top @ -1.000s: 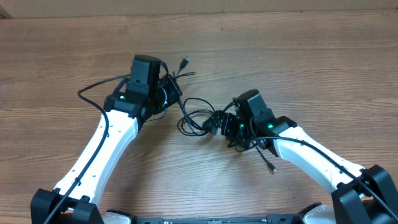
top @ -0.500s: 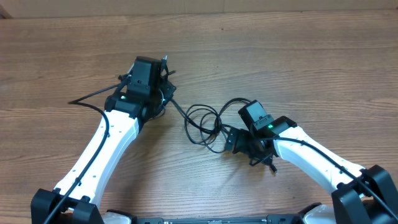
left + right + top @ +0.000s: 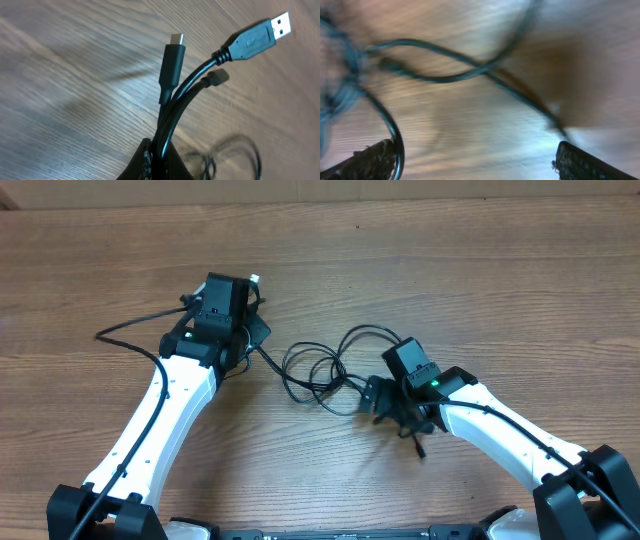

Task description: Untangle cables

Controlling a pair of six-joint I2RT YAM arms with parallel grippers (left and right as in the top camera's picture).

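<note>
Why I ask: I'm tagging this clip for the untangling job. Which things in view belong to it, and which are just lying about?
Job: cables, looped between the arms; left gripper, jaws shut on their plug ends; right gripper, jaws open above a loop.
Just there: wooden table; the arms' own thick black wires.

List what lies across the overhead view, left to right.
In order: left end effector, shut on one end of the cables → the cables' loose loops → right end effector, open.
</note>
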